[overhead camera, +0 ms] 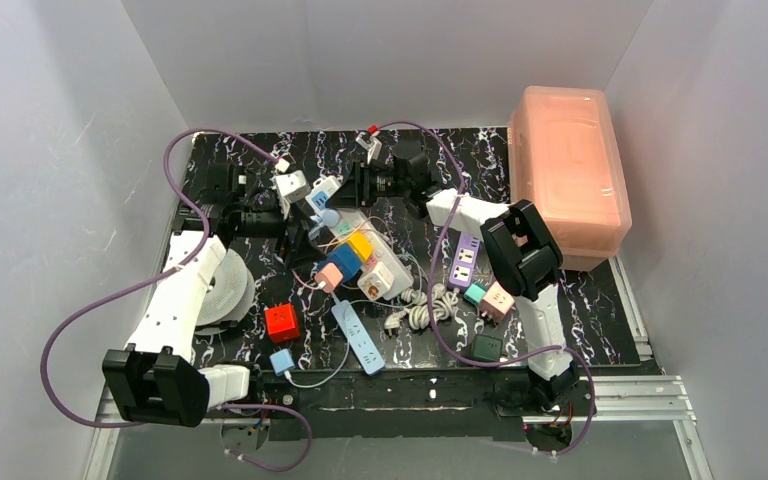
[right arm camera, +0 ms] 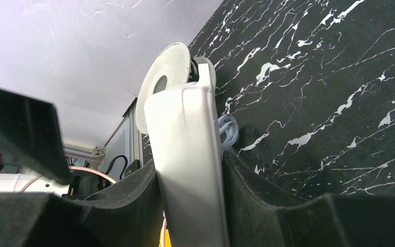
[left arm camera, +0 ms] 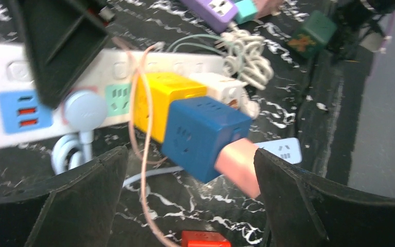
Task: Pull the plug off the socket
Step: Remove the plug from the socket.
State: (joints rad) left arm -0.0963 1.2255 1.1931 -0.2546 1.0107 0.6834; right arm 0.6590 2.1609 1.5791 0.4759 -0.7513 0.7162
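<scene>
The long white socket (overhead camera: 352, 222) lies diagonally mid-table. My right gripper (overhead camera: 348, 190) is shut on its far end, and the right wrist view shows both pads pressed against the white body of the socket (right arm camera: 185, 154). A round pale-blue plug (left arm camera: 85, 110) sits in the face of the socket (left arm camera: 10, 72). A chain of cubes, yellow (left arm camera: 164, 100), blue (left arm camera: 203, 136) and pink (left arm camera: 236, 164), lies across the strip; I cannot tell whether it is plugged in. My left gripper (left arm camera: 189, 154) stands open near the chain's pink end and grips nothing. From above, the left gripper (overhead camera: 303, 245) is beside the cubes.
A pink lidded bin (overhead camera: 570, 170) stands at the back right. A short purple strip (overhead camera: 465, 262), a slim light-blue strip (overhead camera: 360, 340), a red cube (overhead camera: 282, 322), a dark green cube (overhead camera: 487, 347) and a white reel (overhead camera: 225, 290) lie around. Cords tangle near the strip.
</scene>
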